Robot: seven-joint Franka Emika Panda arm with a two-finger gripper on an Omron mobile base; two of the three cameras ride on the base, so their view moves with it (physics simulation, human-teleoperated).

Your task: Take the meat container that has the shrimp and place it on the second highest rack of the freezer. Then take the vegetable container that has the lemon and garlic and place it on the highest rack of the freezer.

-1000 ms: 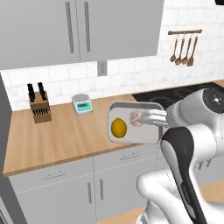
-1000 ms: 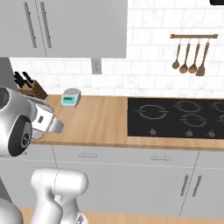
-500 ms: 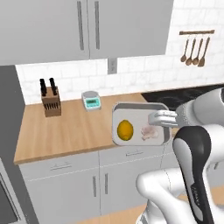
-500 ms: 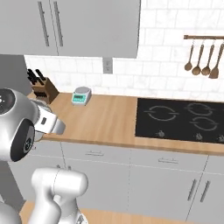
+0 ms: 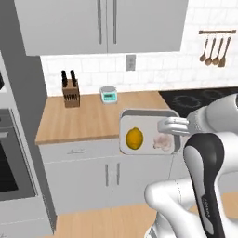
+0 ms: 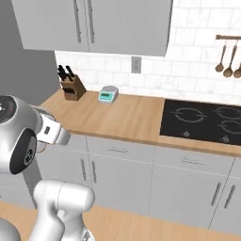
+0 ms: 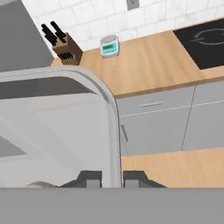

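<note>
My gripper [image 5: 173, 126] is clamped on the right rim of the grey tray [image 5: 139, 117], which I hold up in the air in front of the wooden counter [image 5: 88, 118], over the grey cabinet doors [image 5: 79, 179]. In the hand view my two fingertips [image 7: 89, 178] sit either side of the tray's thin wall [image 7: 113, 127]. Inside the tray the lemon [image 5: 134, 138] lies to the left and the pale garlic [image 5: 161, 142] to the right, apart from each other. On the counter behind stand a knife block [image 5: 70, 90] and a small kitchen scale [image 5: 109, 94], with the black hob [image 6: 207, 121] further right.
</note>
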